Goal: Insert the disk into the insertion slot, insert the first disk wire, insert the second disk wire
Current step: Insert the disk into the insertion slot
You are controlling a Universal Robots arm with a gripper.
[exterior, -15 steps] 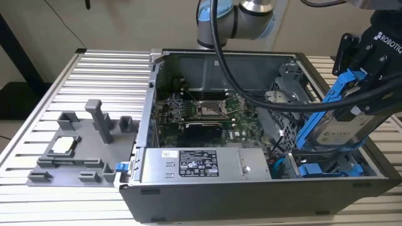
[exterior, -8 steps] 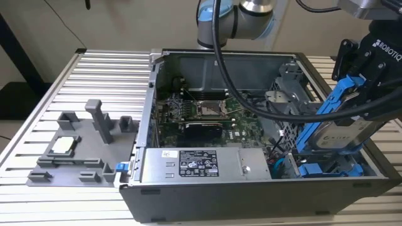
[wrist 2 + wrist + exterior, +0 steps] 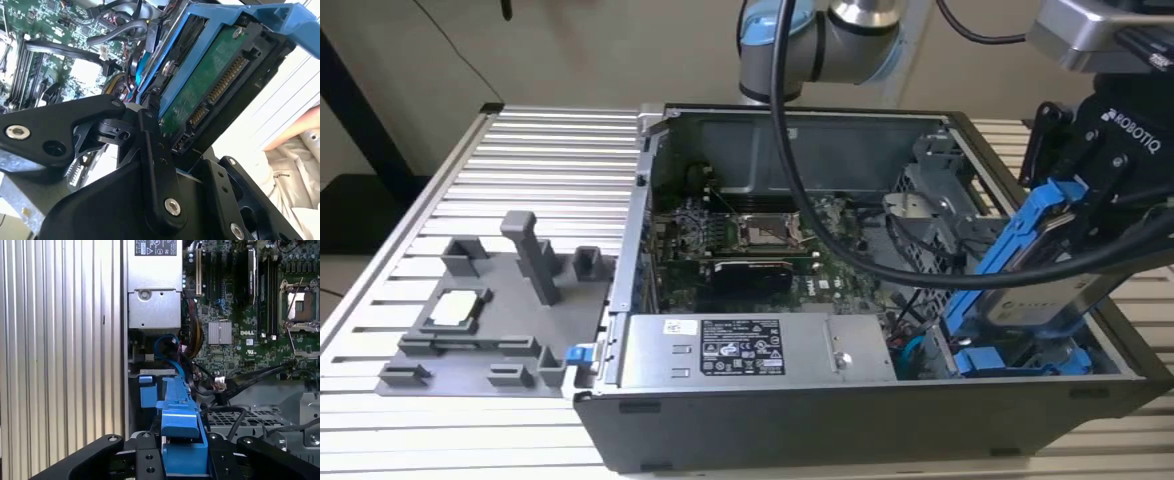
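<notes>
Tool: one, black, its fingers closed on the upper end of the disk's blue carrier; in the first wrist view the carrier sits squeezed between them.
Disk: one held, above the corner of the open computer case at the exterior view's right.
Long axis: steeply tilted, upper end in the tool, lower end pointing down into the case toward the exterior view's left.
Faces: in the second wrist view the green circuit board faces the camera.
Lower end: just beside one other blue-framed drive lying low in the case; I cannot tell if they touch.
Counter: ribbed metal, carrying one case and one grey fixture.
</notes>
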